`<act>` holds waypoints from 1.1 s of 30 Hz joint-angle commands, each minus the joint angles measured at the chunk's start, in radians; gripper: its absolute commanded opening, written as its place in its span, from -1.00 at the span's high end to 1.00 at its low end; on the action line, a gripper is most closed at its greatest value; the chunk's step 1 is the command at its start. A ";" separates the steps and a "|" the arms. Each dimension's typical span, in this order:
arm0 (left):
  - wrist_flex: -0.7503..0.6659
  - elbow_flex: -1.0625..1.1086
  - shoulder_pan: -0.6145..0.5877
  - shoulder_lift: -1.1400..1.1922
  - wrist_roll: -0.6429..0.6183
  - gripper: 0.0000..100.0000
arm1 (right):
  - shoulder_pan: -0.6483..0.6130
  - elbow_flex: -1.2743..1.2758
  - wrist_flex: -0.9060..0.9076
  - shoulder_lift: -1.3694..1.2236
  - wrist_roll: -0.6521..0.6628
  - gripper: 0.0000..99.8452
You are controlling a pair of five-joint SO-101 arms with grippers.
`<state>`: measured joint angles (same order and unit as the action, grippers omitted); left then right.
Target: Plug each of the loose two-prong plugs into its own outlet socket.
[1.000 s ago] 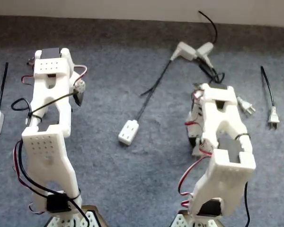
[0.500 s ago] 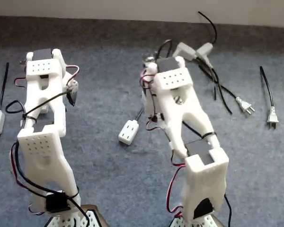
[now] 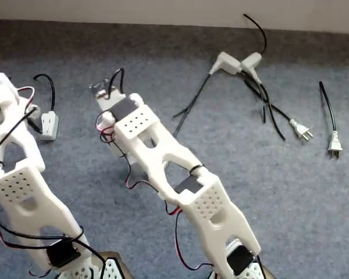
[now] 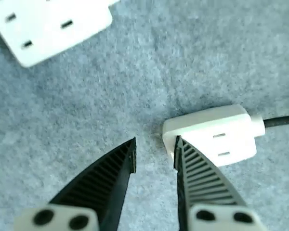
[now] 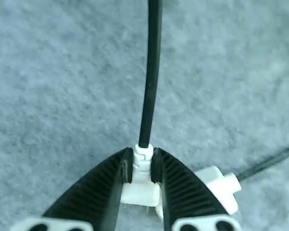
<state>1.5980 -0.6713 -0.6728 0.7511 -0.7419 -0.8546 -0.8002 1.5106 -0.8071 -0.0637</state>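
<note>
My right gripper (image 5: 141, 156) is shut on a white two-prong plug (image 5: 140, 179), whose black cord (image 5: 151, 72) runs straight away from it. Just beyond the plug lies a white outlet socket (image 5: 216, 188). In the high view the right arm (image 3: 163, 157) stretches diagonally to the left middle of the carpet. My left gripper (image 4: 154, 147) is open and low over the carpet. One of its fingers (image 4: 183, 154) touches a white outlet socket (image 4: 212, 134) (image 3: 49, 125) with a black cord. A second white socket block (image 4: 53, 24) lies farther off.
Two loose plugs (image 3: 303, 132) (image 3: 335, 144) with black cords lie at the right on the grey carpet (image 3: 250, 186). Two white adapters (image 3: 227, 63) (image 3: 253, 60) with tangled cords sit at the back. The left arm (image 3: 17, 186) stands at the left edge.
The right arm has swung from the right side far over to the left and now covers the middle socket. The left arm has swung left, and a socket now lies beside its gripper.
</note>
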 commanded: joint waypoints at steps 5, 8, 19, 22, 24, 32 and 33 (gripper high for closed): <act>-0.008 -0.136 -0.171 -0.010 0.081 0.72 | -0.111 -0.453 -0.005 -0.193 -0.012 0.87; -0.008 -0.151 -0.191 -0.013 0.083 0.72 | -0.107 -0.556 0.050 -0.260 -0.018 0.69; 0.169 -0.285 -0.025 -0.018 0.077 0.73 | 0.053 -0.970 0.254 -0.142 -0.011 0.35; 0.170 -0.285 0.024 -0.027 0.077 0.73 | 0.122 -0.935 0.254 -0.016 -0.002 0.35; 0.170 -0.269 0.065 -0.041 0.080 0.73 | 0.186 -0.937 0.255 0.058 -0.002 0.35; 0.170 0.013 0.306 -0.220 0.080 0.73 | 0.418 -0.929 0.254 0.226 0.000 0.35; 0.170 0.059 0.331 -0.242 0.080 0.73 | 0.440 -0.929 0.254 0.231 0.002 0.35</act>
<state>1.7545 -0.7035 -0.4304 0.6160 -0.6621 -0.4757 -1.6533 1.7254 -0.6521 -0.0760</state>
